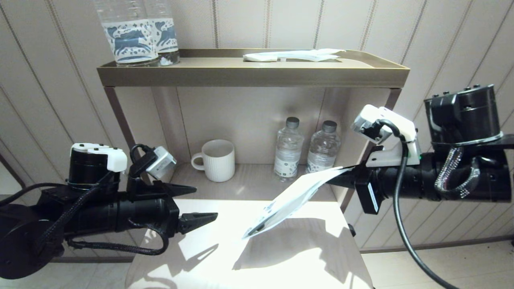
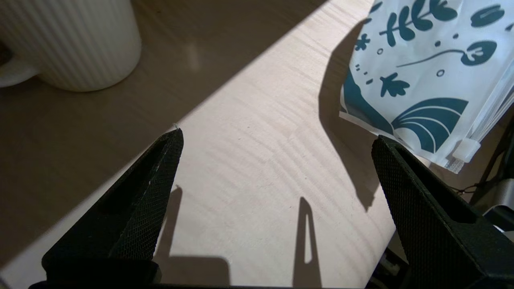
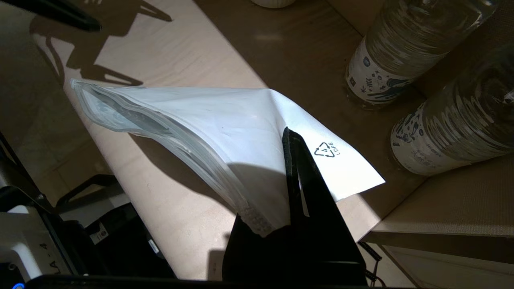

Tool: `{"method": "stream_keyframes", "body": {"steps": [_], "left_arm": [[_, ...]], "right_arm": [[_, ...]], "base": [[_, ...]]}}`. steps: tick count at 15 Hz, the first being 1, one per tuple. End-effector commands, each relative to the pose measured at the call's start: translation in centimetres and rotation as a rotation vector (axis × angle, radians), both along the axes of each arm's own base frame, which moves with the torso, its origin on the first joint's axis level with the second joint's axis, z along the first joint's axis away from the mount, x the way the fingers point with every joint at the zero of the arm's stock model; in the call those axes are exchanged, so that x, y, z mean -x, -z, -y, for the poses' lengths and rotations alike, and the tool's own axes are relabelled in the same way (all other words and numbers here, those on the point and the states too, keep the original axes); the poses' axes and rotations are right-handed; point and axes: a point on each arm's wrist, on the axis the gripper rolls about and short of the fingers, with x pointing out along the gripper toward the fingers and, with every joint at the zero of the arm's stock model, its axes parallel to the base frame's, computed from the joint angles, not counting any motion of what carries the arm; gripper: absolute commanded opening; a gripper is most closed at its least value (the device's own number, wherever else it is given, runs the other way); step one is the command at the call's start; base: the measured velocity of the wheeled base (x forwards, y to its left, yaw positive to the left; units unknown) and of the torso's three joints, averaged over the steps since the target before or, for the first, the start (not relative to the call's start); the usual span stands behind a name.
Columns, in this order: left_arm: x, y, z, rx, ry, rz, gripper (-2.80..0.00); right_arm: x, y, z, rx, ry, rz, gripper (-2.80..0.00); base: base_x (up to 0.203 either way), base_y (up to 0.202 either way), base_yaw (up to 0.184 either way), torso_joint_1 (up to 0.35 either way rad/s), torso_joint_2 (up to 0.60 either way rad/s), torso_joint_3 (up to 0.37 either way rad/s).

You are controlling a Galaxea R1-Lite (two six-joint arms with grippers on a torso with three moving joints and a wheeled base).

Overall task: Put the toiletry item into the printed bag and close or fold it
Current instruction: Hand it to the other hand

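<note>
Black and pointy, the left claw (image 1: pixel 198 204) is spread wide over the pale wooden bench (image 1: pixel 200 257). Right claw (image 1: pixel 348 173) pinches the thin, crinkly printed bag (image 1: pixel 293 198), hanging slanted above the bench.

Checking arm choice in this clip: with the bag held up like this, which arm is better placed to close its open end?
Left. The left gripper is open and empty above the table, facing the printed bag. The right gripper is shut on the bag's other end.

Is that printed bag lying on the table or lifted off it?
Lifted: the right gripper pinches one end of the printed bag, which slopes down above the table.
</note>
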Motion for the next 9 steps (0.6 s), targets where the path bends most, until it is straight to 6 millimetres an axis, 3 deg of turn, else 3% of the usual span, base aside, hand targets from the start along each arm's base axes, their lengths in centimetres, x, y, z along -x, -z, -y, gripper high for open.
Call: {"method": "stream_keyframes", "body": {"steps": [1,5,9], "left_arm": [[-0.5,1.3,1.6,-0.017,0.044,-0.038,0.00],[-0.7,2.6,2.7,-0.037,0.076,-0.076,0.00],[-0.3,1.7,2.7,-0.015,0.096,-0.056,0.00]], "right_arm": [[-0.8,-0.4,-0.4,-0.044,0.027,-0.028,-2.80],[-2.7,-1.5,0.0,-0.139,0.126,-0.105,-2.80],[-2.8,-2.0,0.0,-0.150,0.157,-0.124,-2.80]], "base": [[0.000,0.000,0.000,0.000,0.00,0.000],[0.000,0.000,0.000,0.000,0.00,0.000],[0.000,0.000,0.000,0.000,0.00,0.000]]}}
